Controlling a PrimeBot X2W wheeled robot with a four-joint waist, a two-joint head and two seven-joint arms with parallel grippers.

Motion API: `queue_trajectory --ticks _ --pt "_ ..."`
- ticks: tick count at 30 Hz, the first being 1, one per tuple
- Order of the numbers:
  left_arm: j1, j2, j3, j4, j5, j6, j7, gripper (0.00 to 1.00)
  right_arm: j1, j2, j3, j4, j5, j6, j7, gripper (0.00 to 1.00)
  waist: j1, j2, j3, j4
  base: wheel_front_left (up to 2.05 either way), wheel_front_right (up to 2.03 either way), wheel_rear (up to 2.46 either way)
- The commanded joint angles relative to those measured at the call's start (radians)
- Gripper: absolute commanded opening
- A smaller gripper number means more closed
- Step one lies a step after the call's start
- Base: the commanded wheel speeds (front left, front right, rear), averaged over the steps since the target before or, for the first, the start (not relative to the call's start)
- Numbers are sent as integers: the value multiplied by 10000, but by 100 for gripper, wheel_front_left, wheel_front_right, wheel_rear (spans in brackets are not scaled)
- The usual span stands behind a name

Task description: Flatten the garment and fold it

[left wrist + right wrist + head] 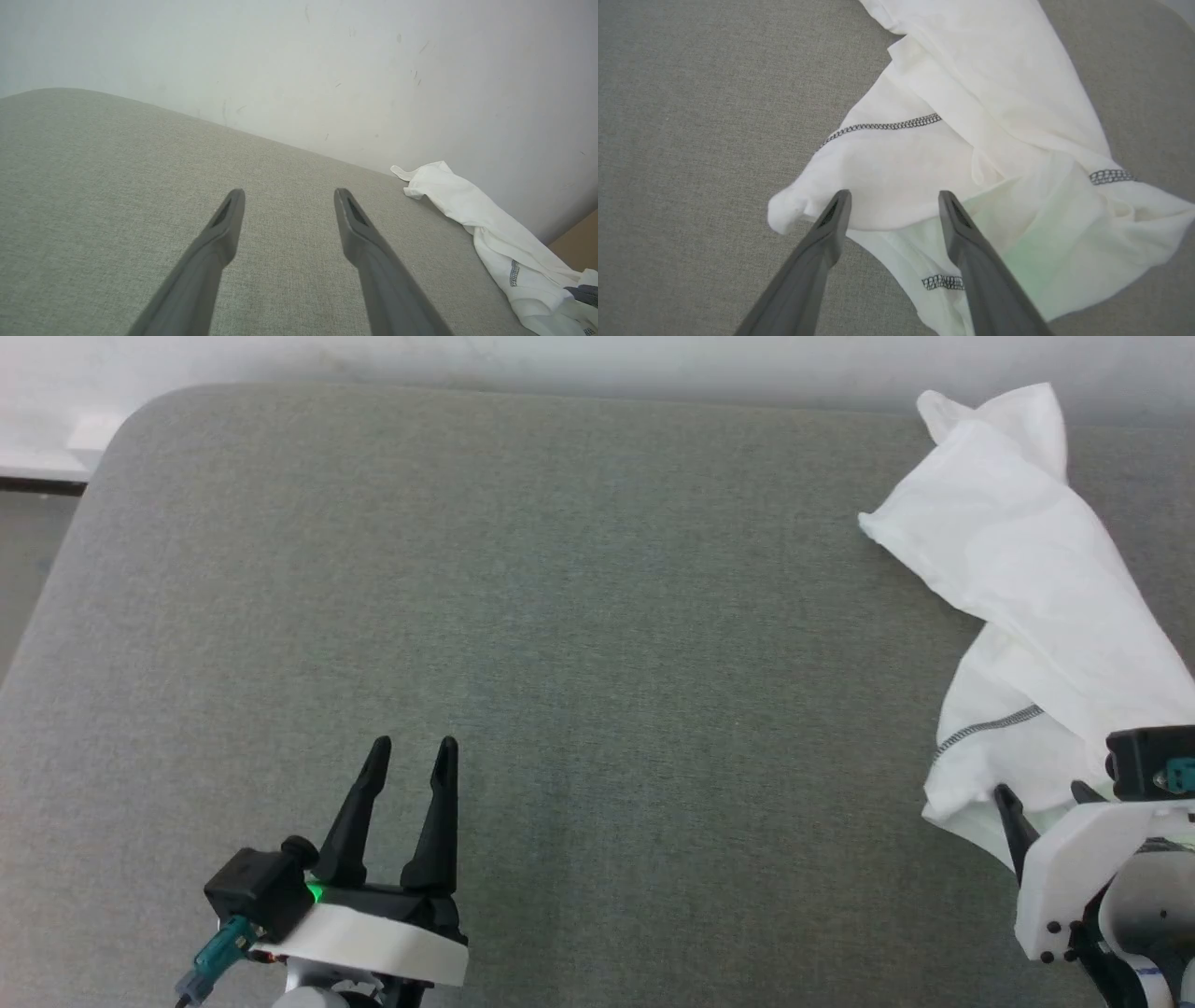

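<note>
**White shirt in a heap by the right gripper**

The garment [1018, 579] lies on the right side of a big grey cushion [597, 616]. It is bunched up in a long crumpled strip that runs from the far edge, next to the pale wall [299, 70], back to the near right corner. The right gripper [1044, 793] is at the near end of this strip. Its two dark fingers are spread wide apart and pinch nothing. In the right wrist view their tips sit over a soft fold of the cloth, but I cannot tell if they touch it. The left gripper [414, 747] is far off on the near left, over bare cushion, and its fingers are spread apart too.

The shirt is thin, white and full of wrinkles. Dark grey zigzag stitching [887, 125] runs across it in lines. The cushion has a rough woven cover and round corners. The fingers are smooth, long and pointed.
</note>
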Motion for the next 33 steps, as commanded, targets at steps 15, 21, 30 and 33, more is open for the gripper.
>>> queue_trajectory --ticks 15,21,30,33 --pt "-297 10 25 -27 -122 -67 -47 100 -602 0 -392 1994 -9 -9 -39 14 1 0 666 630 0 0 0" --pt "-366 1 103 -31 -110 -67 -47 100 -1180 1 -222 2067 -134 -9 -499 0 1 0 615 660 0 0 0" --pt "-315 -87 2 110 -139 -67 -47 100 -2605 -141 2617 513 -258 -9 -422 0 1 0 299 821 0 0 0" --pt "-297 -112 -39 126 -162 -67 -47 100 -2676 -212 4360 746 256 -9 -162 0 1 0 268 924 0 0 0"
